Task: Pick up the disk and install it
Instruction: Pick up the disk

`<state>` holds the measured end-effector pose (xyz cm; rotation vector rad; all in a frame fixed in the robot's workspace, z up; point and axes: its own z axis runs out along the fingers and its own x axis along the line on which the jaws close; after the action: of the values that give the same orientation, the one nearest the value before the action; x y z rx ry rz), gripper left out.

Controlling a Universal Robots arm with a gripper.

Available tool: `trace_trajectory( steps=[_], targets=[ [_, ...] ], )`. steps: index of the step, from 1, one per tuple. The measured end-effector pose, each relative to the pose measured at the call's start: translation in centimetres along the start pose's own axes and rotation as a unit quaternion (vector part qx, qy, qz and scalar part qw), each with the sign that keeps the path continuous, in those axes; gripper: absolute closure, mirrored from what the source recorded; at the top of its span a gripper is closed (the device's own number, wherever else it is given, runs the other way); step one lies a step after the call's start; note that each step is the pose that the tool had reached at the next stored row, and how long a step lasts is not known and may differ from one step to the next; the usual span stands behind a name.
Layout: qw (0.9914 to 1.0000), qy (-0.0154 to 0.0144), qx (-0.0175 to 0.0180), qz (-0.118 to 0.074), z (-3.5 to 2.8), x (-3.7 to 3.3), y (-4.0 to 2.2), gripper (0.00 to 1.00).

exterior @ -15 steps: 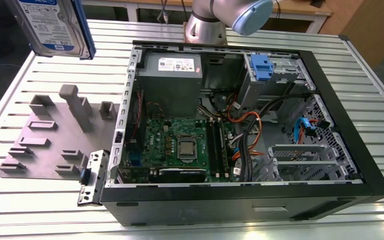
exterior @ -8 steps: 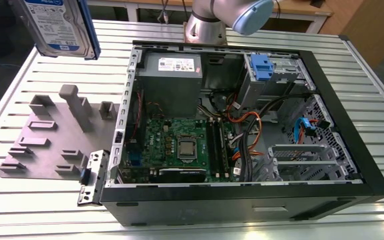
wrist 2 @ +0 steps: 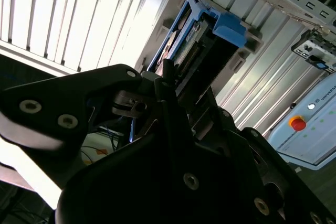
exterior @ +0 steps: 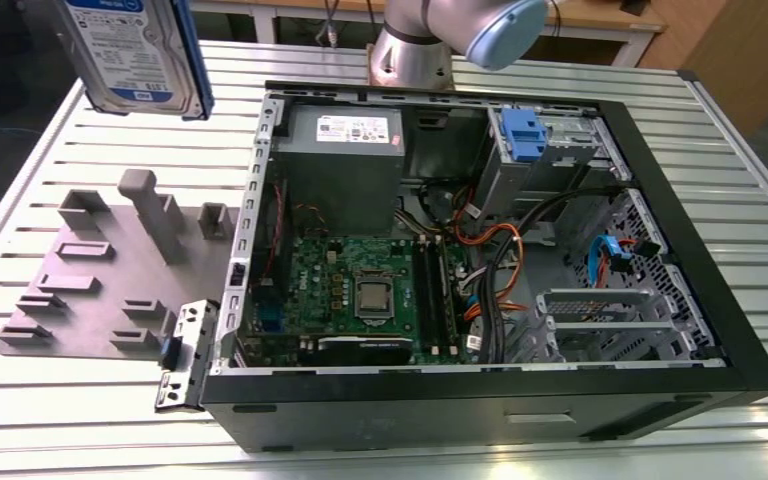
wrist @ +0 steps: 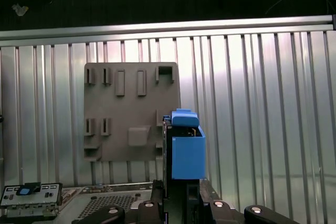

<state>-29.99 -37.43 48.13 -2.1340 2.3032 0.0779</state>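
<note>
- Gripper (wrist: 181,195): jaws clamped on the disk (wrist: 188,153). In both wrist views the black fingers press against its two flat faces.
- Disk orientation: in the first wrist view it is seen edge-on, with the blue carrier end pointing straight away from the gripper.
- Disk (exterior: 137,50) in the exterior view: lifted clear of everything at the exterior view's left. Its long axis is near vertical with a slight tilt, and its label face is turned toward the camera.
- Label: white with a blue band. I cannot read the print on it.
- Grey fixture plate (exterior: 77,300): lies on the slatted metal table (exterior: 91,410), with the disk hanging well above it.
- Open computer case (exterior: 491,395): sits at the exterior view's right, well apart from the disk.
- Inside the case: a power supply (exterior: 344,150) with a white sticker, and a blue latch (exterior: 524,135) on a metal cage.
</note>
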Motion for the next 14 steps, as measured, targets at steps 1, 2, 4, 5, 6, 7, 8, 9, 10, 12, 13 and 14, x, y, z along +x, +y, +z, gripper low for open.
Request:
trace_trajectory(
  steps=[1,2,4,5,6,7,8,9,10,12,13,14],
  targets=[
    [1.0,0.0,0.0,0.0,-0.01,-0.01,-0.2,0.65],
    [1.0,0.0,0.0,0.0,-0.01,-0.03,-0.4,0.65],
    [1.0,0.0,-0.0001,0.0,-0.03,-0.06,-0.83,0.65],
    [1.0,0.0,-0.0001,0.0,-0.04,-0.08,-1.05,0.65],
    [1.0,0.0,-0.0001,0.0,-0.05,-0.1,-1.26,0.65],
    [1.0,0.0,-0.0001,0.0,-0.05,-0.11,-1.46,0.65],
    [1.0,0.0,-0.0001,0.0,-0.06,-0.13,-1.68,0.65],
    [1.0,0.0,-0.0001,0.0,-0.07,-0.15,-1.92,0.65],
    [1.0,0.0,-0.0001,0.0,-0.07,-0.16,-2.15,0.65],
    [1.0,0.0,-0.0001,0.0,-0.09,-0.2,-2.59,0.65],
    [1.0,0.0,-0.0001,0.0,-0.09,-0.22,-2.82,0.65],
    [1.0,0.0,-0.0001,0.0,-0.1,-0.23,-3.07,0.65]
  ],
)
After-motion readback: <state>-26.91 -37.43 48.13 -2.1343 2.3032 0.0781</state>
